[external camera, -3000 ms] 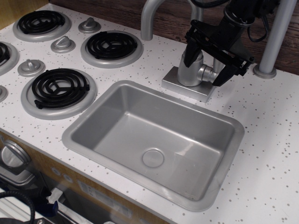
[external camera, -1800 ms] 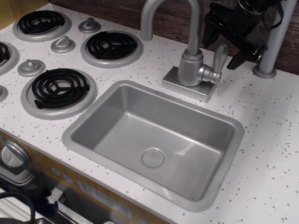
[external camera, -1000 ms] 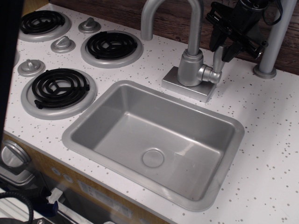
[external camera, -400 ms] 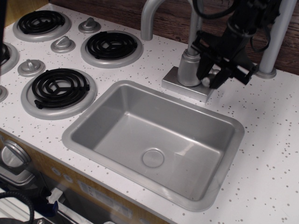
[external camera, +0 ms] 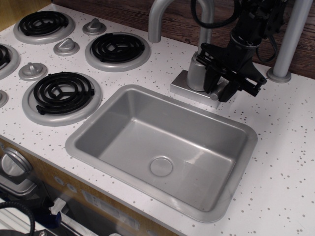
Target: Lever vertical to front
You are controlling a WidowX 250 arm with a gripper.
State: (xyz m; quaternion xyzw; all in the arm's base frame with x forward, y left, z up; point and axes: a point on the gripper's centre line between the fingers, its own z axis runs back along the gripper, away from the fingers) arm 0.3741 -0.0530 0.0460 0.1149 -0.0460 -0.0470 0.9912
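The tap body [external camera: 196, 73] stands on its square base [external camera: 184, 89] behind the sink, with the tall curved spout [external camera: 156, 19] rising to the left. My black gripper [external camera: 221, 89] hangs low over the tap's right side, where the side stub sits. Its fingers [external camera: 213, 83] point down and forward, close together, around the lever. The lever shows between them, its round end facing forward. It no longer sticks up above the stub.
The grey sink basin [external camera: 162, 142] lies in front of the tap. Black stove burners [external camera: 118, 47] and silver knobs [external camera: 66, 46] are at the left. A grey post [external camera: 290, 39] stands right behind the gripper. White speckled counter [external camera: 290, 142] lies to the right.
The gripper came in from the back right, closed on the upright lever's top, then swung down and forward with it. The lever no longer stands vertical.
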